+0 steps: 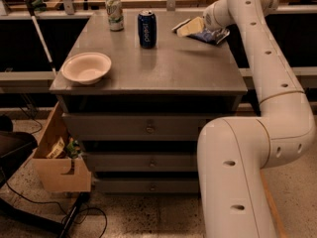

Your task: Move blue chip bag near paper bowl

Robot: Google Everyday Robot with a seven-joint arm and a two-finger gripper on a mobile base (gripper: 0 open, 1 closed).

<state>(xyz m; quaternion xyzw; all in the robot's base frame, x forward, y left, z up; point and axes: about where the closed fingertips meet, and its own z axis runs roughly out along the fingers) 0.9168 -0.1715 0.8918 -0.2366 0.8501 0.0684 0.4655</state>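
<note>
The blue chip bag (214,35) is seen at the far right corner of the table (168,71), directly under and just behind the gripper (184,29). The gripper is held above the bag's left part, so much of the bag is covered by it and by the wrist of the arm (270,83). Whether the gripper is open or closed cannot be told, nor whether the bag is pinched.

What is left uncovered of the bag is a dark navy, crinkled patch with some pale marking, lying flat on the table on the wrist's side of the gripper. A pale strip, possibly a sealed edge, is seen at the gripper's tip.

The paper bowl (86,67) is placed well apart from the gripper, across the table at the near left corner. It is shown as a shallow, plain cream bowl with a wide rim, standing upright.

Between the gripper and the bowl, nearer the gripper, a blue soda can (146,29) is standing upright. A green and white can (115,13) is set beyond it, at the table's far edge.

Drawer fronts (148,128) are seen below the tabletop, and an open cardboard box (57,170) is set on the floor under the bowl's corner.
</note>
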